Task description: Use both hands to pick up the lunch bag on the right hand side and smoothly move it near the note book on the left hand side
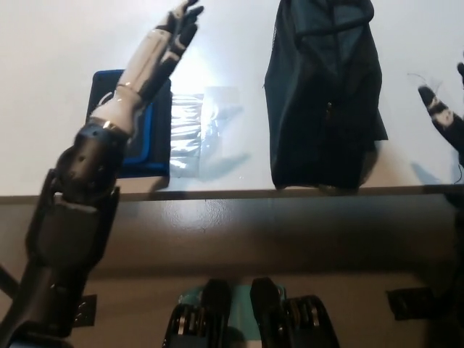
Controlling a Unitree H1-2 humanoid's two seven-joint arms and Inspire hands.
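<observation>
Dark soft fabric lunch bag (322,101) upright on white surface (43,87), 1 o'clock. White left hand (156,47) above blue notebook (141,141), fingers spread, empty, flanking bag. Black right hand (444,116) at 3 o'clock edge, grip unclear.
</observation>
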